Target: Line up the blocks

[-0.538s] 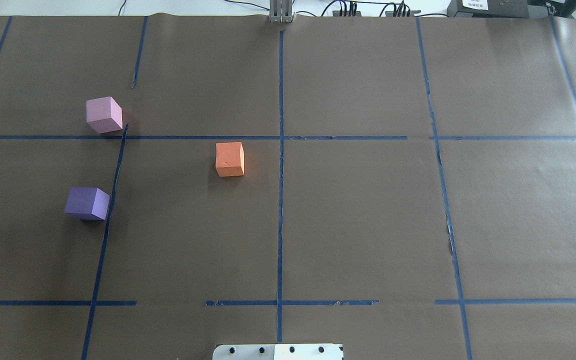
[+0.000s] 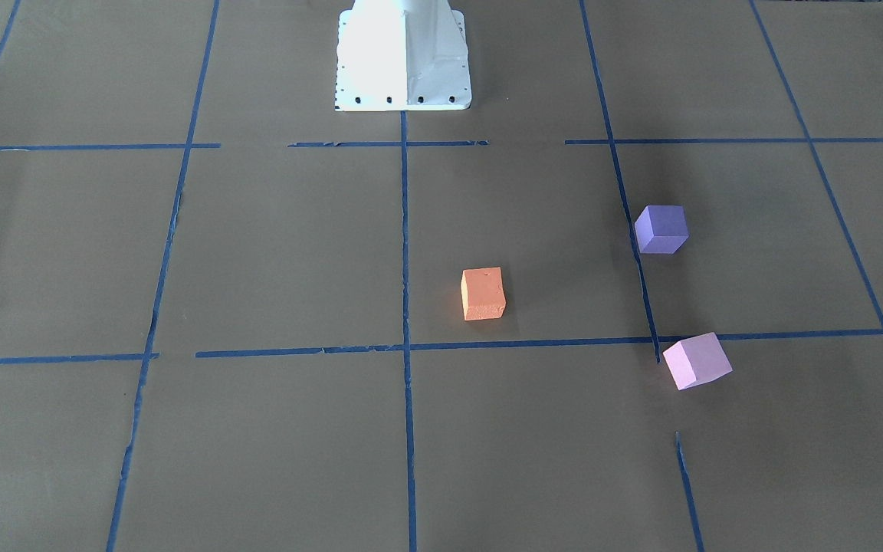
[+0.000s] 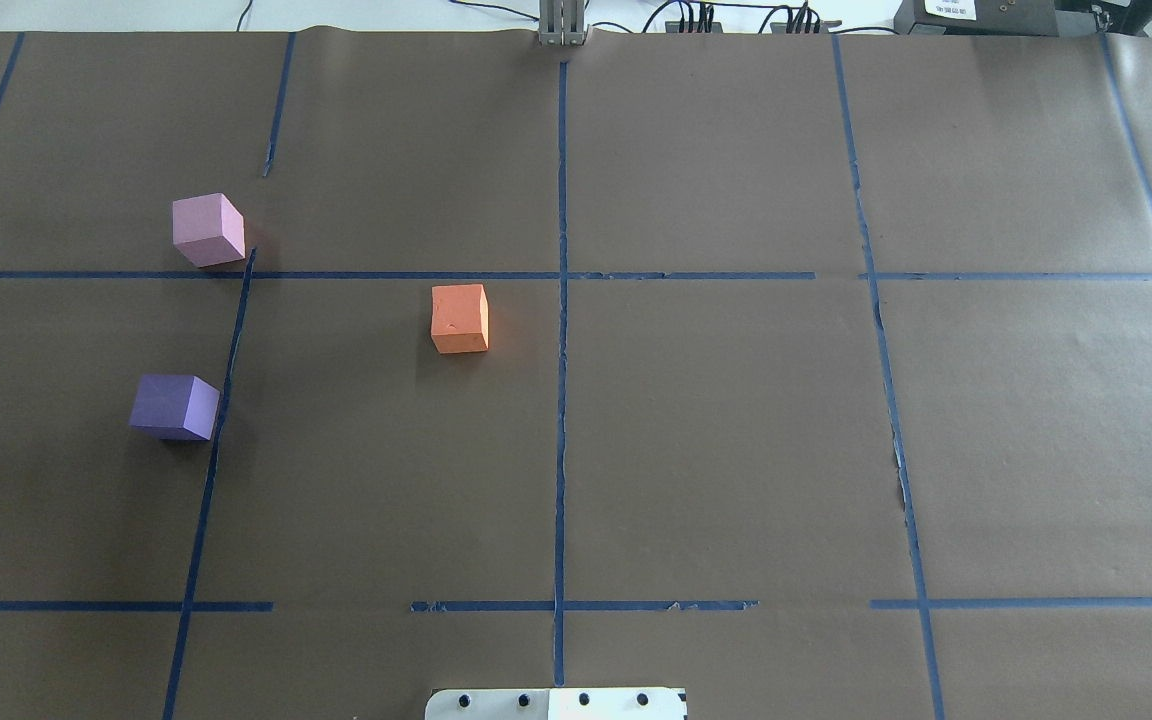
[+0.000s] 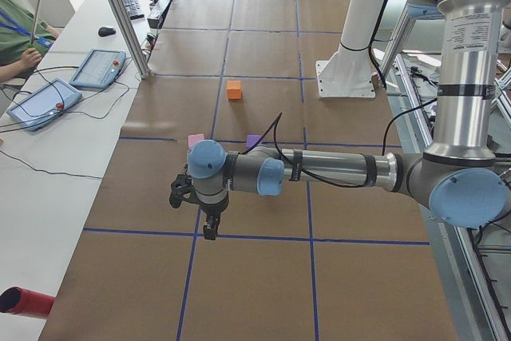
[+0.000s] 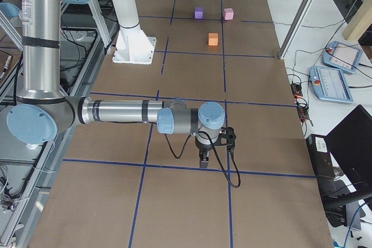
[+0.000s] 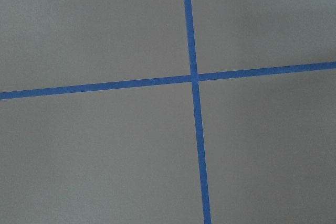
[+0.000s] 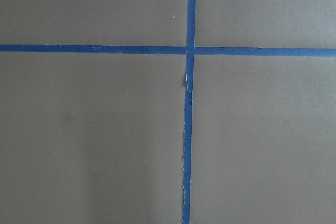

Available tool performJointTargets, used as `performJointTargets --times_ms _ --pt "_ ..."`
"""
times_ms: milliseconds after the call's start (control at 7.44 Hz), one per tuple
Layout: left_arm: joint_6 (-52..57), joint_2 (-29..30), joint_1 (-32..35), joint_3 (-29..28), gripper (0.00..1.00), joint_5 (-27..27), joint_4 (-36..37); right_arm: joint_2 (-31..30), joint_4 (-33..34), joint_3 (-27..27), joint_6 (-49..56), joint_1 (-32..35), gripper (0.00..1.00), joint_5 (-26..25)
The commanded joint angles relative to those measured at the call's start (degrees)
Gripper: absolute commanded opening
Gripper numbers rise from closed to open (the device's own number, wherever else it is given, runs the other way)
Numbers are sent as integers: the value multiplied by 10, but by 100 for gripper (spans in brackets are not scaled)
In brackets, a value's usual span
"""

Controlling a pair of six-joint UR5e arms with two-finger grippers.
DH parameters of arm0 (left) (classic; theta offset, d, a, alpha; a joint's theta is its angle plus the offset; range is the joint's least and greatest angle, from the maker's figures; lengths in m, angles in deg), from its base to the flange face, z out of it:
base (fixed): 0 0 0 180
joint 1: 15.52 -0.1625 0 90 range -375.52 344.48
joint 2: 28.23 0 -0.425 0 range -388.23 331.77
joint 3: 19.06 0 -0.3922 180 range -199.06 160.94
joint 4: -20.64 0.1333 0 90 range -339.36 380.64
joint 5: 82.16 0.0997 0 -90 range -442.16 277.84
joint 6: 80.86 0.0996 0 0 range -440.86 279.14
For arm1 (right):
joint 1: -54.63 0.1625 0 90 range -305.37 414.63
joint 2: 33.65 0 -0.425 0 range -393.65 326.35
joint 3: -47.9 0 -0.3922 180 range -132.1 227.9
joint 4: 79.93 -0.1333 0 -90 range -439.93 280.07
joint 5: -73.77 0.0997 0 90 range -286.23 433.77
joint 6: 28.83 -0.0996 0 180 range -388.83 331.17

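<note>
Three cubes lie apart on the brown paper. In the overhead view the orange block [image 3: 459, 318] is left of the centre tape line, the pale pink block [image 3: 207, 230] is far left, and the violet block [image 3: 174, 407] is nearer the robot at the left. They also show in the front view: orange block [image 2: 483, 294], violet block [image 2: 661, 228], pink block [image 2: 696, 360]. My left gripper [image 4: 209, 229] hangs over a tape cross, well short of the blocks. My right gripper [image 5: 204, 160] hangs far from them at the other end. I cannot tell whether either is open or shut.
Blue tape lines [image 3: 562, 400] split the table into a grid. The white robot base [image 2: 403, 57] stands at the robot's edge. Teach pendants [image 4: 44, 103] and cables lie on the white side bench, with an operator's hand [image 4: 28, 57] nearby.
</note>
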Motion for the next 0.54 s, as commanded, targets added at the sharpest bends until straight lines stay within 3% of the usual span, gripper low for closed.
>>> performJointTargets --times_ms 0,403 --pt "-32 23 -5 42 100 0 5 0 0 0 0 0 100 0" --pt "-137 101 -108 87 100 2 8 0 0 0 0 -1 100 0"
